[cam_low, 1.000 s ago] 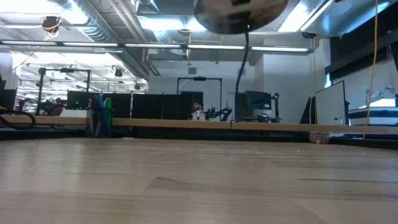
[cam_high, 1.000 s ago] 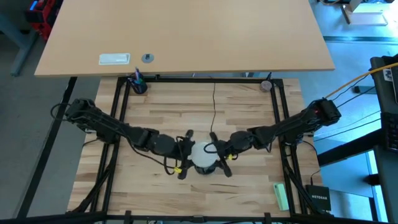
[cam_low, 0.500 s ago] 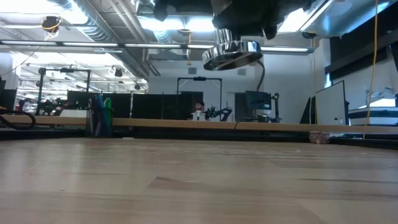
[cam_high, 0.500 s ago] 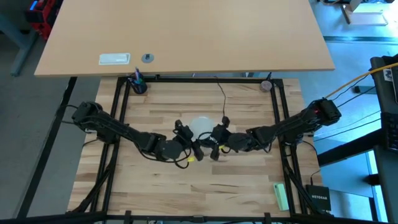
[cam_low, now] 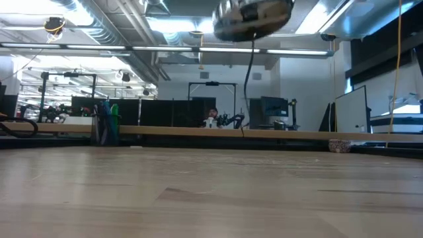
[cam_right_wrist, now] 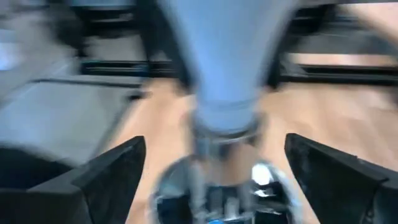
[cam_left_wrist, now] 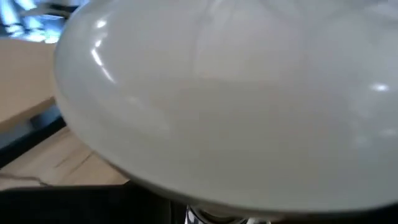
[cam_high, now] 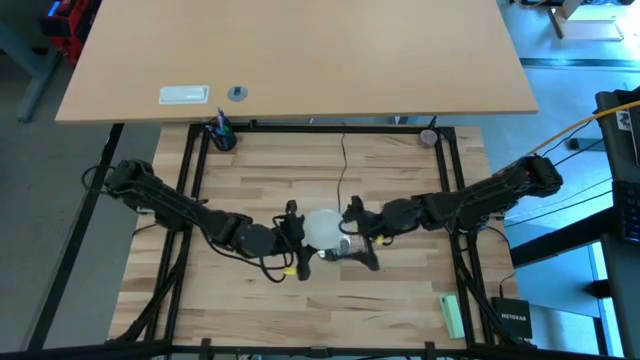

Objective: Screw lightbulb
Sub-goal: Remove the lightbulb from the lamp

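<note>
Here the wooden table (cam_high: 400, 310) carries both dark arms, which meet near its middle, held up above the surface. The left arm comes in from the left side, and the left gripper (cam_high: 292, 238) is closed on the lightbulb (cam_high: 322, 228); in the left wrist view the frosted white dome (cam_left_wrist: 224, 99) fills almost all the picture, so the bulb sits right in front of that claw. The right arm comes in from the right side. The right gripper (cam_right_wrist: 214, 168) has its two dark fingers (cam_right_wrist: 106, 171) spread wide, on both sides of the silver metal socket (cam_high: 345, 247), and they do not seem to press it. This socket is just right of the bulb, and its thin black cord (cam_high: 343, 165) runs toward the far edge of the table. In the low view the socket (cam_low: 252, 14) hangs high over the table with the cord below it.

I judge that the step in hand is a re-grip between turns. To do it well, the left claw should keep the bulb steady and in line with the socket, and the right fingers should close squarely on the socket body, away from the cord, before the next turn. Whether the thread is already engaged I cannot tell.
</note>
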Robot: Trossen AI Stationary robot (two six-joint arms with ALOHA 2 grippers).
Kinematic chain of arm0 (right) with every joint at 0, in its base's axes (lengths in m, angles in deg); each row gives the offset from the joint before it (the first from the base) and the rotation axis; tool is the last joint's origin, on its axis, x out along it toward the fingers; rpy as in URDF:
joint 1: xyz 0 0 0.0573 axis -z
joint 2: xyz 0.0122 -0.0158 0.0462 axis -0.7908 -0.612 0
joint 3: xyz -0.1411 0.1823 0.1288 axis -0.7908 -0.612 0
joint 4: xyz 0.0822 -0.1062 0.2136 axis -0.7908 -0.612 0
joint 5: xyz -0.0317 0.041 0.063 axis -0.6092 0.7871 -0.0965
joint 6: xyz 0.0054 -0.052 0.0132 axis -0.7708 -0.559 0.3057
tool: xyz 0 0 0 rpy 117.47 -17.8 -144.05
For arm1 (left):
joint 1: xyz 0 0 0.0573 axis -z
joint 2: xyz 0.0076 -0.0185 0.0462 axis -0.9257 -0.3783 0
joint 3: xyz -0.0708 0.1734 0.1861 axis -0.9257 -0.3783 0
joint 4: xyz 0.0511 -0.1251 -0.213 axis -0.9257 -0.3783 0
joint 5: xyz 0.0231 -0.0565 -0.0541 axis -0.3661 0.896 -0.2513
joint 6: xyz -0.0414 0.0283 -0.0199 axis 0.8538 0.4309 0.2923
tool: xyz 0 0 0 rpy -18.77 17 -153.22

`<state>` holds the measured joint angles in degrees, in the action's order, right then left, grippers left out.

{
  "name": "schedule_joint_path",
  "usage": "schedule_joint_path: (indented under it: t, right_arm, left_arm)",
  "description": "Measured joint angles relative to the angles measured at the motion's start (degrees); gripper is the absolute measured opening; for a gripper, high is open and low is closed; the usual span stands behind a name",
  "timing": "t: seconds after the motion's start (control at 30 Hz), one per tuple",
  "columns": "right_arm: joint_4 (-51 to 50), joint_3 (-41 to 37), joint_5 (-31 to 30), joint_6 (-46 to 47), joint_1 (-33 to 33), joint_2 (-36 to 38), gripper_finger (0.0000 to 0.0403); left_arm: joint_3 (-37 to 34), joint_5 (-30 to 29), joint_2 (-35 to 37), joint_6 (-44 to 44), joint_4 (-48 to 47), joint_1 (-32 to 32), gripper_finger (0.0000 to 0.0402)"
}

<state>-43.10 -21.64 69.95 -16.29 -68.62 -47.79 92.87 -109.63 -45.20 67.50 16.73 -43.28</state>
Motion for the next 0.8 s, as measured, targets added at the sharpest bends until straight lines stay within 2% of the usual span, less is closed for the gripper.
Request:
schedule_joint_path:
  t: [0.07, 0.13, 0.27, 0.33, 0.43, 0.63, 0.73, 0.8]
  right_arm:
    - [1.4, 0.0, 7.5, -0.1, 0.0, 0.1, 0.039]
    - [3.5, 0.0, 12.3, 0.2, 0.0, -0.3, 0.0389]
    - [9.2, 0.1, 14.6, 0.4, -0.1, -3.0, 0.0378]
    - [13.2, 0.1, 18.1, 0.5, -0.1, -4.9, 0.0372]
    - [19.6, 0.1, 22.6, 2.1, -0.4, -7.6, 0.0362]
    - [21.8, 0.1, 22.7, 3.4, -0.6, -9.1, 0.0332]
    - [21.3, 0.1, 21.9, 3.7, -0.6, -9.1, 0.0293]
    - [20.3, 0.1, 20.9, 3.4, -0.6, -9.1, 0.0253]
  left_arm:
    - [0.0, 4.5, 0.8, -1.4, 0.2, -0.1, 0.0139]
    - [0.0, 8.4, 0.9, -3.0, 1.2, -0.1, 0.0139]
    - [0.0, 18.7, 0.9, -6.7, 3.8, -0.6, 0.0139]
    - [0.0, 22.2, 0.9, -7.5, 3.9, -0.9, 0.0139]
    - [0.0, 23.6, 0.9, -7.5, 3.7, -1.3, 0.0139]
    - [0.0, 24.8, 0.9, -7.3, 2.8, -1.6, 0.0139]
    - [0.0, 24.8, 0.9, -7.4, 2.9, -1.6, 0.0139]
    - [0.0, 24.8, 0.9, -7.4, 2.9, -1.6, 0.0139]
